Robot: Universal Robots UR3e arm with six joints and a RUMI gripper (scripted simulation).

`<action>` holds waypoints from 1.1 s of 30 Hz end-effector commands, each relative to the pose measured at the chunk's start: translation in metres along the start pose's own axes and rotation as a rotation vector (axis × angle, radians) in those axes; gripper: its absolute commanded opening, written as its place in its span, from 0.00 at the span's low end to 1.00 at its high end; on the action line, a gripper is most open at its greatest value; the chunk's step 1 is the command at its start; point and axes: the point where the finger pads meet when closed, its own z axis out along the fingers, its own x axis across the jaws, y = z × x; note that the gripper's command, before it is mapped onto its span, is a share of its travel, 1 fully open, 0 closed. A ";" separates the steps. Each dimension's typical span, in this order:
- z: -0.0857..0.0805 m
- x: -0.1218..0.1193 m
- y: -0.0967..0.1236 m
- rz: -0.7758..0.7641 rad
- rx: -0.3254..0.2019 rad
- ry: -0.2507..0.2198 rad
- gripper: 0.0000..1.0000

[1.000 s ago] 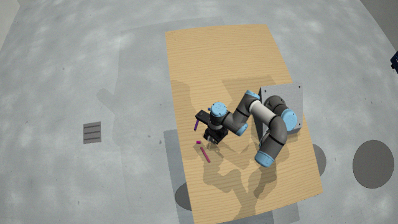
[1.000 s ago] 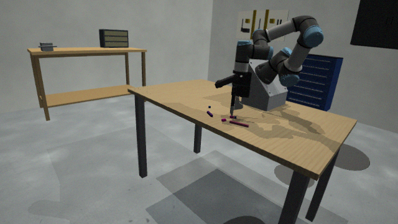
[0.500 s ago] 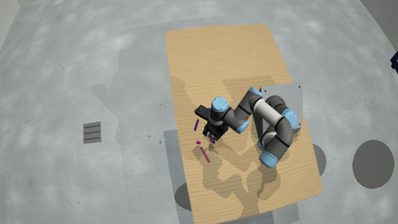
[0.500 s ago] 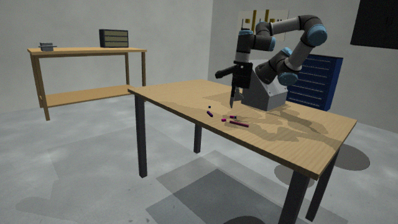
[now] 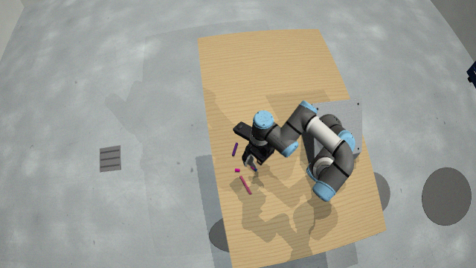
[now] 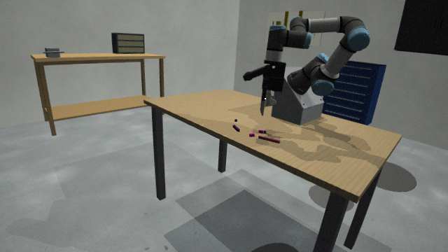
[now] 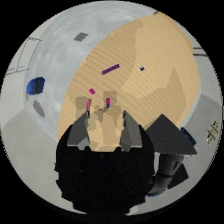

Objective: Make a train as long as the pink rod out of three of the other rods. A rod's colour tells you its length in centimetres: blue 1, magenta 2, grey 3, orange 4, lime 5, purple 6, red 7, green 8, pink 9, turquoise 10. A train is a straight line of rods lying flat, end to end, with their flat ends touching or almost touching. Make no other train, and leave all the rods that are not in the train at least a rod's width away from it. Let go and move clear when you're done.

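The pink rod [image 5: 245, 184] lies flat near the table's left edge; it also shows in the side view [image 6: 269, 139]. A purple rod [image 5: 234, 149] lies further back, apart from the others. One short magenta rod [image 5: 237, 170] lies alone between them. A second magenta rod [image 6: 261, 131] lies with a small blue rod [image 6: 265, 131] at its end, just beyond the pink rod. Another blue rod [image 6: 236, 120] lies alone beyond the purple rod. My gripper [image 6: 263, 105] hangs well above the magenta and blue pair, open and empty. In the wrist view my gripper [image 7: 106, 111] frames that magenta rod [image 7: 108, 103].
The arm's grey base block [image 6: 295, 105] stands on the table behind the rods. The table's near-left edge [image 6: 210, 134] runs close to the rods. A wooden shelf table [image 6: 94, 57] stands far off to the left.
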 end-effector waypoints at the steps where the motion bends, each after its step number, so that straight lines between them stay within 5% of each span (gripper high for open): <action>1: -0.004 0.002 0.004 0.001 -0.020 0.007 1.00; 33: -0.004 0.002 0.004 0.018 -0.021 0.007 1.00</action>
